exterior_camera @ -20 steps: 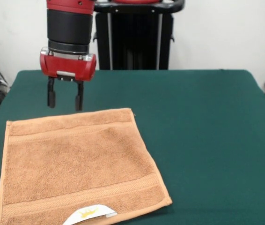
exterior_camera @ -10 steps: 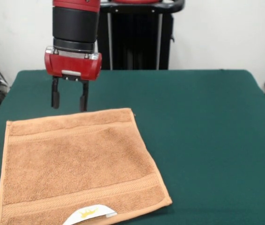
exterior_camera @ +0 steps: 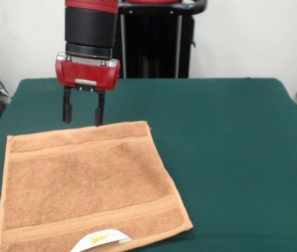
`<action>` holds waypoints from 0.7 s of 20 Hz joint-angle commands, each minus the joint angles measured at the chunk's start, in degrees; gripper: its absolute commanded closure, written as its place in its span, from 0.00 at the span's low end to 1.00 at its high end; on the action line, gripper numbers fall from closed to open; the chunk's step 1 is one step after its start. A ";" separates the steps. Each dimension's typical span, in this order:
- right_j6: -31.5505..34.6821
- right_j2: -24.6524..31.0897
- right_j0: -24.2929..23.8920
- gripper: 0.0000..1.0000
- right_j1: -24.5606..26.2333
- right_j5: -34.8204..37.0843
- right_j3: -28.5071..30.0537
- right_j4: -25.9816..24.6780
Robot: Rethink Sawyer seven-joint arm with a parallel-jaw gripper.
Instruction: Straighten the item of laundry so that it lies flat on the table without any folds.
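Near the worktop's [exterior_camera: 232,157] left edge lies the towel [exterior_camera: 85,184], white label [exterior_camera: 100,241] showing a gold crown; tool [exterior_camera: 83,115] above, fingers apart.

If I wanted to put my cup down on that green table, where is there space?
Right of the towel the table is bare to its right edge. A bare strip also runs behind the towel, but the open gripper hangs over its left part.

Orange-tan towel [exterior_camera: 88,184], dark green table [exterior_camera: 232,157]
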 commanded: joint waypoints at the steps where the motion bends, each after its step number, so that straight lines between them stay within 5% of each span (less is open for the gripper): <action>1: 3.19 2.41 2.98 0.00 -0.01 -0.76 -0.59 -2.99; 14: 3.20 2.51 3.70 0.00 -1.30 0.57 -0.32 -2.14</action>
